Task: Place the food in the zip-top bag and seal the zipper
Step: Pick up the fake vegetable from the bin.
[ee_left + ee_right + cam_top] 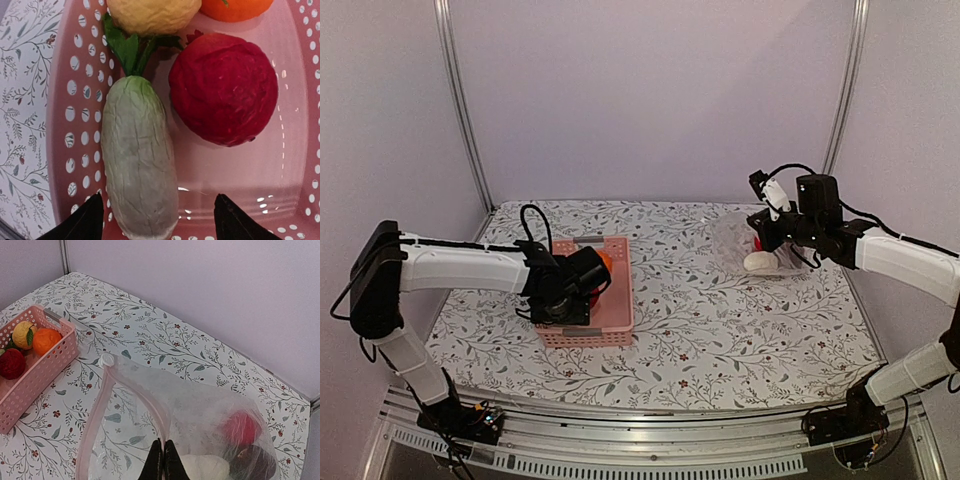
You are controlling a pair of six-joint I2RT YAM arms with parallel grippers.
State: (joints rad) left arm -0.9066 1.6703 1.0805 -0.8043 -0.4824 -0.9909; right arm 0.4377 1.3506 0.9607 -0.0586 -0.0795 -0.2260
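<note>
In the left wrist view a white oblong radish with green leaves lies in the pink basket. Beside it sit a dark red ball, a yellow piece and an orange piece. My left gripper is open, its fingers either side of the radish's near end without touching it. The clear zip-top bag lies at the right with red, white and dark food inside. My right gripper is shut on the upper zipper strip, which holds the mouth agape.
The pink basket stands left of centre on the floral tablecloth, with my left gripper down inside it. The bag and my right gripper are at the back right. Pale walls and metal posts close in the back and sides.
</note>
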